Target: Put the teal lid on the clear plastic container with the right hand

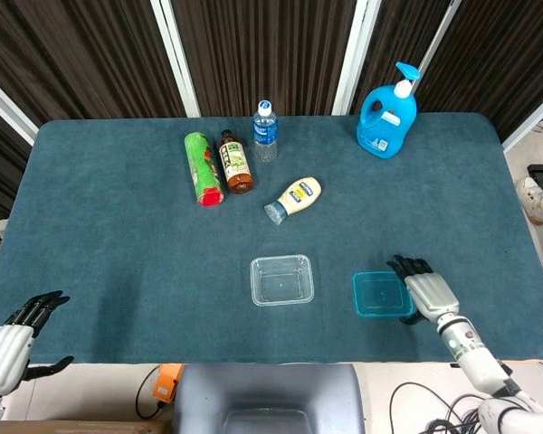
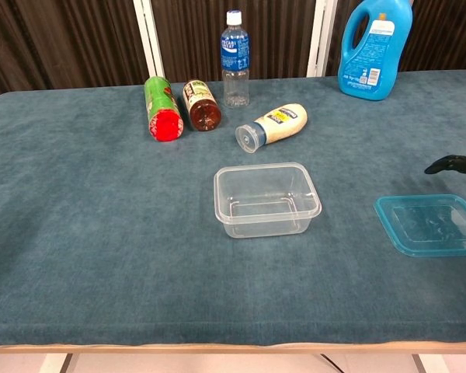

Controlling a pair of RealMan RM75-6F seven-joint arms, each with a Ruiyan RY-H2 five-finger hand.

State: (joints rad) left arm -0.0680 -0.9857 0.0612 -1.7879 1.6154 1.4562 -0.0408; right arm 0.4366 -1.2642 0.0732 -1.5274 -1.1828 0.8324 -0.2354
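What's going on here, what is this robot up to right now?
The robot's right hand is at the right edge of the teal lid, which lies flat on the table; nothing shows a grip on it yet. The clear plastic container sits open and empty to the lid's left. The left hand hangs open off the table's near left corner, holding nothing.

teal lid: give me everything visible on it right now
The teal lid is a flat, translucent, plastic-looking rounded rectangle with a raised rim and a recessed centre panel. It lies flat on the blue-green tablecloth, near the table's front edge, apart from and to the right of the clear plastic container, which sits open. The right hand is at its right edge, fingers extended; whether it touches the lid cannot be told. Nothing rests on the lid.
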